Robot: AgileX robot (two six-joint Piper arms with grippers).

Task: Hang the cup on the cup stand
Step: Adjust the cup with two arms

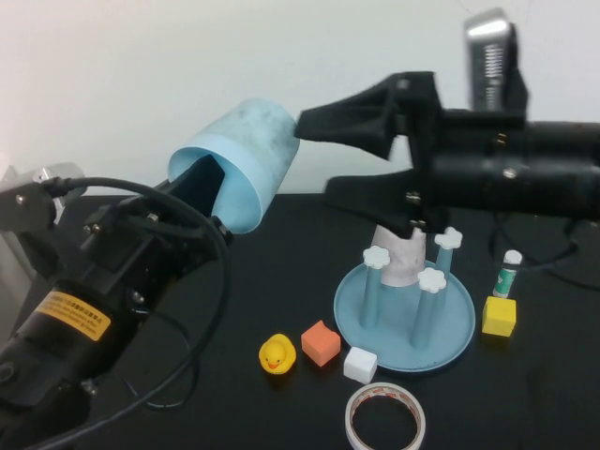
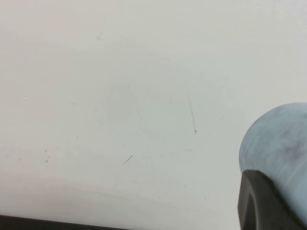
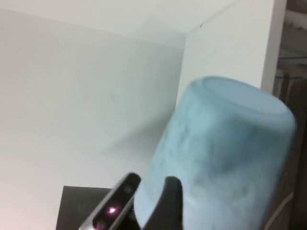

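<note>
The light blue cup [image 1: 242, 161] is held up in the air at centre left, tilted, with its mouth toward the left arm. My left gripper [image 1: 208, 199] is shut on its rim, with one finger inside. The left wrist view shows the cup [image 2: 283, 139] beside a black finger [image 2: 264, 201]. My right gripper [image 1: 321, 157] is open at the cup's closed end; the upper finger is at the base and the lower one is apart from it. The cup is at the lower right of the right wrist view [image 3: 220, 153]. The cup stand [image 1: 450, 349] sits on the table at the right, below the right arm.
A pale pinkish-white cup [image 1: 403, 255] stands upside down on the stand. In front of it lie a yellow duck [image 1: 277, 354], an orange cube [image 1: 321, 342], a white cube [image 1: 360, 364] and a tape roll [image 1: 385, 417]. A yellow cube [image 1: 499, 316] and a small bottle [image 1: 507, 274] are at the right.
</note>
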